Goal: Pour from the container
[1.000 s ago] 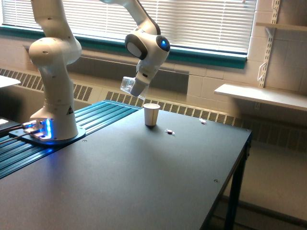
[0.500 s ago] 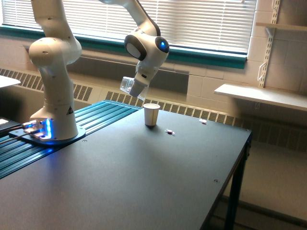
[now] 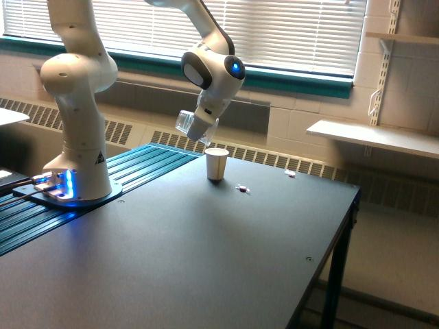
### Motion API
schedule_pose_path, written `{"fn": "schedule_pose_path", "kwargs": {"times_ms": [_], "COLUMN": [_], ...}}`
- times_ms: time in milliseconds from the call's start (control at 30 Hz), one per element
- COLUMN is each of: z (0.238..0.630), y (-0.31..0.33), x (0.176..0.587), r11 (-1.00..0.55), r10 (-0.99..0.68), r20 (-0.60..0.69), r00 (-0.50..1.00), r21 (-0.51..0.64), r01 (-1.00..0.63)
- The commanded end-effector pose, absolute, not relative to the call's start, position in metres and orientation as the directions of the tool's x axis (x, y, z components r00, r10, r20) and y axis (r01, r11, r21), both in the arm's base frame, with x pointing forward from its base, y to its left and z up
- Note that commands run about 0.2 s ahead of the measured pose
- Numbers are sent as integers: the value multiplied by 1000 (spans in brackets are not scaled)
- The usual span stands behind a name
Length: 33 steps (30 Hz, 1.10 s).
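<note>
My tool [image 3: 194, 127] pinches the clear container [image 3: 185, 122], tilted, in the air just above & to the exterior view's left of 1 white paper cup [image 3: 217, 164]. That cup stands near the far edge of the dark tabletop [image 3: 206, 260]. 2 small spilled bits: 1 [image 3: 242, 188] just right of the cup, 1 [image 3: 290, 173] nearer the far-right edge. Near side of tabletop wide open.

Broad bare room is offered by the table [image 3: 206, 260]; passage is blocked only by a paper cup [image 3: 217, 164] (small bits [image 3: 241, 188] lie beside it).
</note>
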State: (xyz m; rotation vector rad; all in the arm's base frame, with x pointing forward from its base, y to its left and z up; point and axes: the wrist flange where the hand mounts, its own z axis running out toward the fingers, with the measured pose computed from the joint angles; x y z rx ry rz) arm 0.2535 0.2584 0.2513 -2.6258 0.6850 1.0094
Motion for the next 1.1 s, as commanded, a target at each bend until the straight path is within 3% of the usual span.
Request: {"fn": "schedule_pose_path", "kwargs": {"times_ms": [33, 1100], "z": [248, 251], "y": [257, 269], "x": [256, 256], "r11": [-840, -856], "r10": [-359, -398], "r20": [-705, -642], "r00": [612, 655], "r21": [-41, 3], "r01": [-541, -517]}}
